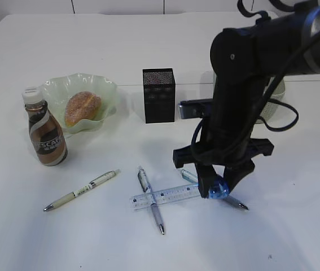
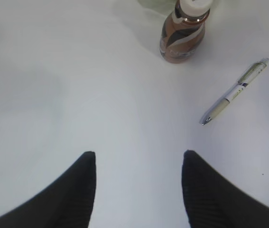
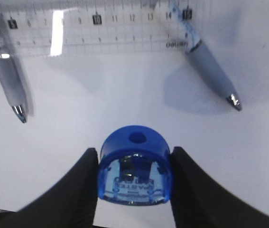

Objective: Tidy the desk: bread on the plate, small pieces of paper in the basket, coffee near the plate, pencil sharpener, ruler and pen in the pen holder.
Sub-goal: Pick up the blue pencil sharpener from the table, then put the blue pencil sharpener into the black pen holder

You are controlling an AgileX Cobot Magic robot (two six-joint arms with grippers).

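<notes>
Item: my right claw (image 3: 134,190), fingers pressed on both flat sides of the blue pencil sharpener (image 3: 135,171), part-way closed to that width, hole end facing out from the wrist; in the exterior view the same claw (image 1: 219,189) hangs low over the desk (image 1: 295,226) with the sharpener (image 1: 217,190) between its tips. Just beyond the tips: the clear ruler (image 1: 166,197), long axis across my reach, one grey pen (image 1: 151,199) crossing over its left part and another pen (image 1: 236,201) lying under or against its right end. Destination: the pen holder (image 1: 158,95), upright, standing behind and to the left of the claw, well apart from it; I judge the carry must rise, travel back-left and come down into its open top. My right arm is the nearer one. Item: my left claw (image 2: 139,190), jaws parted, holding nothing, over bare desk; coffee (image 2: 182,35) and a third pen (image 2: 234,91) lie ahead of it.
</notes>
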